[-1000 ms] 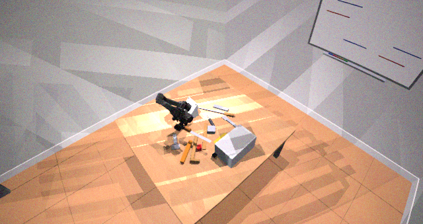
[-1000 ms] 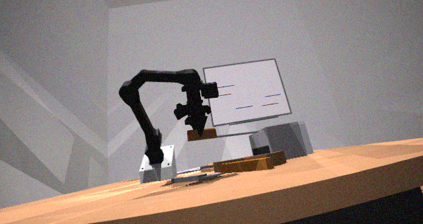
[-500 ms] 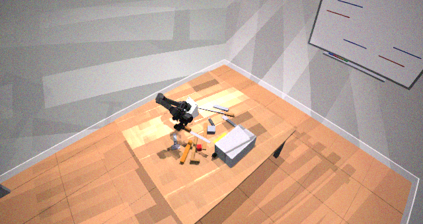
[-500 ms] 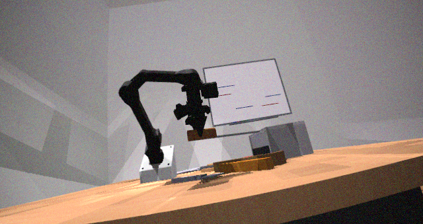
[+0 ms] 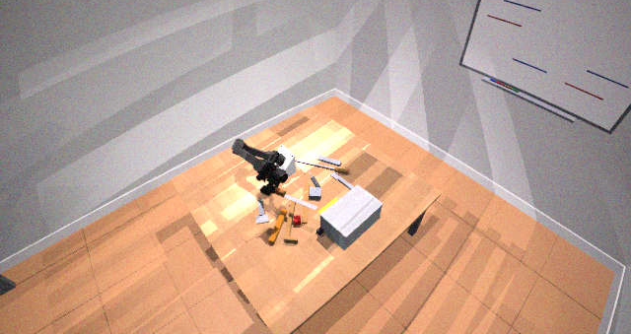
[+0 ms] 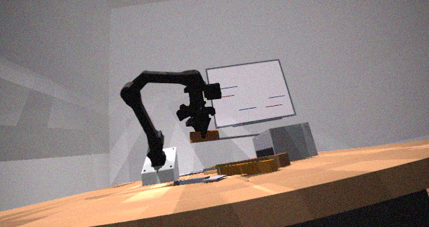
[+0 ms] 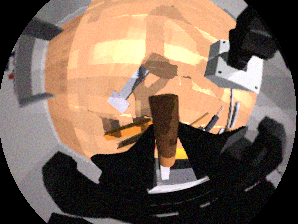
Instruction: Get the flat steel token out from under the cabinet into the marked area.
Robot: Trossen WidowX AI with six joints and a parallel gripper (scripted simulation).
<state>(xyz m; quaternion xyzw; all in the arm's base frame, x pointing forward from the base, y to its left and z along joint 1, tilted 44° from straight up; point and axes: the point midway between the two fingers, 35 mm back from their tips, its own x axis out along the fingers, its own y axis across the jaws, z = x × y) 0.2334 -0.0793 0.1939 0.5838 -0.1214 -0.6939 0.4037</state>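
My gripper is shut on the brown wooden handle of a tool with a long thin grey blade. It holds the tool level, well above the table, with the blade pointing toward the grey cabinet. A yellow line of the marked area shows at the cabinet's front. The steel token is not visible in any view.
Several tools lie on the table: a grey scraper, an orange bar, a wooden T-shaped tool, a small red piece, a grey-headed tool, a thin brush, grey strips. The white arm base stands behind.
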